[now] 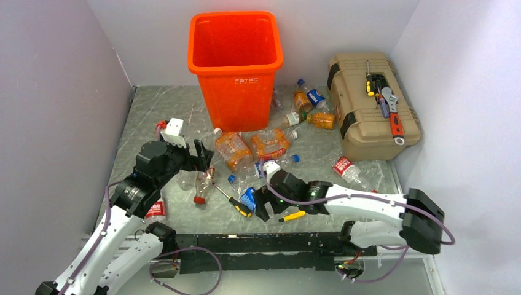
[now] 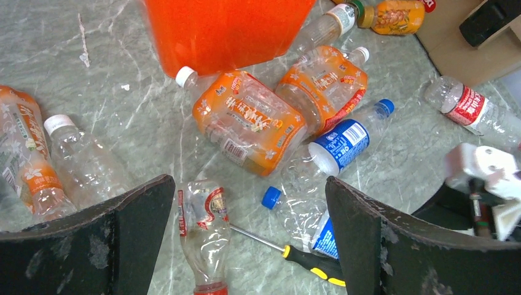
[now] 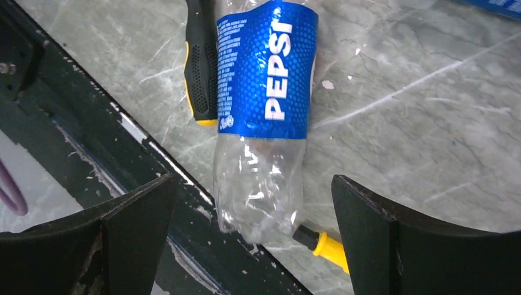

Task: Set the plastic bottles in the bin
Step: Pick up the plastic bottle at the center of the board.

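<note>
Top view: the bin (image 1: 236,101) stands at the far middle of the surface (image 1: 153,104), and the plastic bottles (image 1: 270,144) lie scattered on its near side. The left hand (image 1: 206,165) hangs high and the right hand (image 1: 263,200) low over the clutter, fingers apart, holding nothing. Left wrist view: a crushed red-labelled bottle (image 2: 203,233) lies between the spread fingers, long axis near-far, red cap toward the near edge. A screwdriver (image 2: 304,261) lies just right of it. Right wrist view: a Pepsi bottle (image 3: 264,123) lies flat between the open fingers, long axis running near-far, base at the black rail (image 3: 92,141). The screwdriver handle touches its left side. Likely faults: closing here may trap the screwdriver with the bottle, a finger may strike the rail, and either thin, crushed body may buckle and squirt out of the grip.
</note>
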Controlling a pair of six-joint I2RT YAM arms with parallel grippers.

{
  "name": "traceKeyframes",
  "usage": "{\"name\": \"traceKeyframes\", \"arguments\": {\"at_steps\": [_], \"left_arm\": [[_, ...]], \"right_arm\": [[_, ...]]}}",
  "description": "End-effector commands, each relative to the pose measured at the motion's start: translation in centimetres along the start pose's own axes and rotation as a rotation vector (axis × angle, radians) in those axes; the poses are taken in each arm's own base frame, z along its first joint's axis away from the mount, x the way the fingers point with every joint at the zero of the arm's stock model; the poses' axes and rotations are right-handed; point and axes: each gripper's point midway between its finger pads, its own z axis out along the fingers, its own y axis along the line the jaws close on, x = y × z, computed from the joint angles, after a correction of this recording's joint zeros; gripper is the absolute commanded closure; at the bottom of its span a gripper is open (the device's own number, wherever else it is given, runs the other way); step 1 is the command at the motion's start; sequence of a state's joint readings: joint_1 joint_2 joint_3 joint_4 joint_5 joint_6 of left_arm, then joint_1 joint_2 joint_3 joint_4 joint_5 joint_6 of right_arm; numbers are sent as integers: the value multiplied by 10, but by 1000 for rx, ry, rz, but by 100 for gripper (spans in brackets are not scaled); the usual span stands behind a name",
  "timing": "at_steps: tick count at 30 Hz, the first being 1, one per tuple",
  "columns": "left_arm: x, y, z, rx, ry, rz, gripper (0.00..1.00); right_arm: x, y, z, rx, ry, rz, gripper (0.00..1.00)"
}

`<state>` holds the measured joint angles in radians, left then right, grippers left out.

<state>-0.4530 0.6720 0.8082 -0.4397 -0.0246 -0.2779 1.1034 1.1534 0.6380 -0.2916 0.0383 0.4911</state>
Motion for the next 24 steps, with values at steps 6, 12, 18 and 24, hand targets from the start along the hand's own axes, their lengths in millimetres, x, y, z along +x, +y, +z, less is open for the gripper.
{"name": "traceKeyframes", "arguments": {"at_steps": [6,12,18,24], "left_arm": [[-7,-3,-3,6,-7,-17,3],[-5,-2,-2,1,0,-13,3],[-3,-1,1,0,15,-13,4],[0,0,3,-6,28,-11,4]], "right_arm": [[-2,5,25,62,138,-80,5],[10,-2,34,93,197,-102,11],[20,-9,40,115,221,-103,22],[19,-10,37,110,199,-104,46]]}}
